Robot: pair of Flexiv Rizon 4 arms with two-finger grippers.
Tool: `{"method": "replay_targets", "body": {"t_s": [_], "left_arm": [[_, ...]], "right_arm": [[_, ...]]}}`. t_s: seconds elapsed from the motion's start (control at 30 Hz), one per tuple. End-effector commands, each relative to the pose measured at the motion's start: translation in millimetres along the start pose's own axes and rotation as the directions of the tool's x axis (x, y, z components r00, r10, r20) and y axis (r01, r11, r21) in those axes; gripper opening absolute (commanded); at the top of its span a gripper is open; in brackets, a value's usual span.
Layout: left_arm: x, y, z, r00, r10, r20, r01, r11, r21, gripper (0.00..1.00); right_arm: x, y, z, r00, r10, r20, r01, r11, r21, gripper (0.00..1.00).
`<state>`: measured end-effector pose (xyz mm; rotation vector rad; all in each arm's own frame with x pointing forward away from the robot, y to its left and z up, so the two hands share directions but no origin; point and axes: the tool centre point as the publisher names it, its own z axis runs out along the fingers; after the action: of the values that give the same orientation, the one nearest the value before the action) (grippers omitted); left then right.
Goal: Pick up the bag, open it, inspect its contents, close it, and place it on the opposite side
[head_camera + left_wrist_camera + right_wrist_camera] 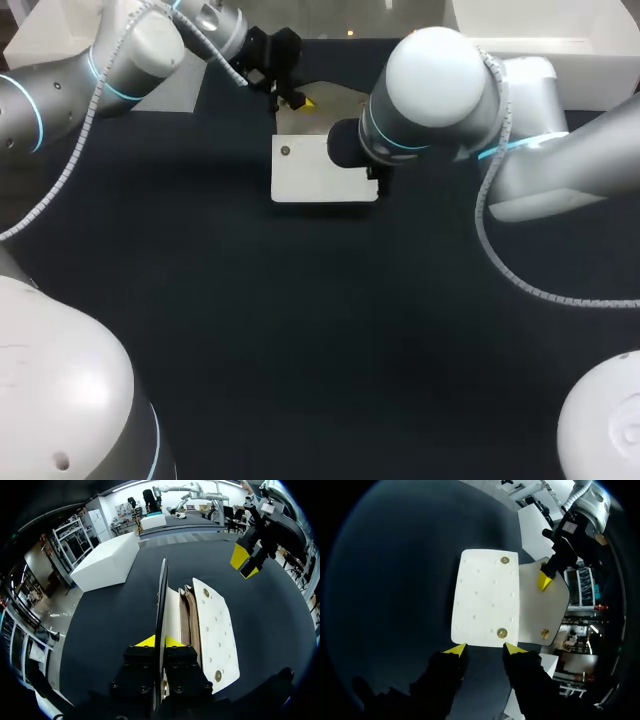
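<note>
A white bag (pixel 318 172) is held up over the dark table at the back middle, with two brass studs on its body. Its flap (pixel 335 105) is lifted open at the far side. My left gripper (pixel 297 99) is shut on that flap, and the left wrist view shows the thin flap edge (pixel 161 600) pinched between the yellow tips (pixel 161 641), with the bag's open mouth (pixel 189 617) beside it. My right gripper (pixel 485 650) is open, its tips just short of the bag's near edge (pixel 485 600), close to one stud. In the head view the right wrist (pixel 400 140) hides its fingers.
The dark table cloth (pixel 300 330) spreads wide in front of the bag. A white box (pixel 107 562) stands at the back left corner, and a white bin (pixel 545 30) at the back right. The two arms are close together over the bag.
</note>
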<state>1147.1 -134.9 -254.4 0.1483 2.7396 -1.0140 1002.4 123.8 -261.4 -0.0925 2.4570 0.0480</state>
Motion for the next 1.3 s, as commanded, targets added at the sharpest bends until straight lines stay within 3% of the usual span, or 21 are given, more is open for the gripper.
{"method": "replay_targets", "body": {"t_s": [0.03,0.4,0.9,1.3], "left_arm": [[17.8,-8,-17,0.999,0.003,0.036,-0.003,1.000,-0.008,0.00],[24.5,-9,-26,0.999,-0.026,0.048,0.026,1.000,-0.014,0.00],[44.4,-12,-33,1.000,-0.020,0.016,0.020,1.000,-0.020,0.00],[51.4,-16,-38,0.998,-0.060,0.002,0.060,0.998,-0.005,0.00]], "right_arm": [[-7.5,5.2,-1,1.000,-0.007,-0.001,0.007,1.000,0.014,0.00],[-21.9,7.2,-1,0.999,0.015,0.049,-0.015,1.000,-0.010,0.00],[-47.7,19.3,24,0.995,0.012,0.100,-0.011,1.000,-0.011,0.00],[-50.8,28.7,42,0.996,0.001,0.084,0.001,1.000,-0.026,0.00]]}}
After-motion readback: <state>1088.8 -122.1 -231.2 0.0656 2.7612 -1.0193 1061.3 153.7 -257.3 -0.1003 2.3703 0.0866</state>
